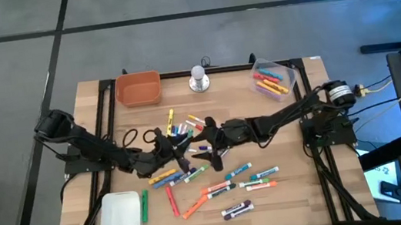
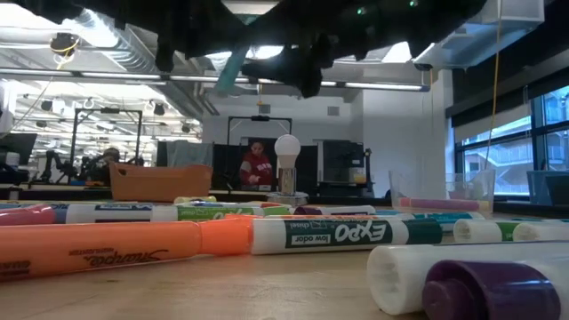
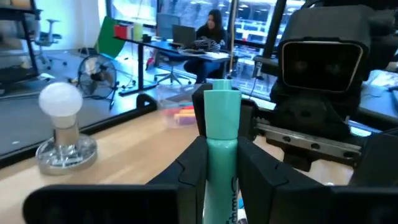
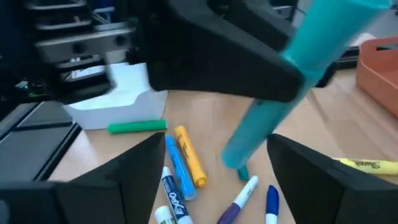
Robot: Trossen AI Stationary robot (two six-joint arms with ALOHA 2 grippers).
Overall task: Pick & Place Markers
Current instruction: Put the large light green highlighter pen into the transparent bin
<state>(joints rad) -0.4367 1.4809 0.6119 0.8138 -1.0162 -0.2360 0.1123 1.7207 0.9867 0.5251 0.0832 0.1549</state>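
Left gripper [image 3: 221, 165] has its fingers [image 3: 193, 168] pinched on a teal marker [image 3: 222, 134], lifted clear of the table over the middle of the pile. In the right wrist view that same marker [image 4: 292, 74] hangs at a slant off the left gripper's dark body, nothing touching its lower end. Right gripper [image 4: 211, 180] sits just beside it, facing the left one, fingers [image 4: 115, 177] spread wide and empty, one either side of the marker's tip without contact. From above, both arms meet nose to nose at table centre: left gripper [image 1: 179, 153], right gripper [image 1: 213, 138]. Rest of the markers [image 1: 218, 184] lie loose on the wood [image 1: 304, 192], mostly near and just in front of the grippers; a green one [image 1: 144, 205] sits just beside the white tray [image 1: 118, 220]. A clear bin [image 1: 273, 77] at the far right corner holds a few more. Orange bin [image 1: 138, 89] far left, silver knob with a white ball [image 1: 197, 78] between the two bins. Low view: an orange Sharpie [image 2: 98, 249] and a green Expo [image 2: 347, 235] lie end to end in the foreground. People at desks in the room behind.
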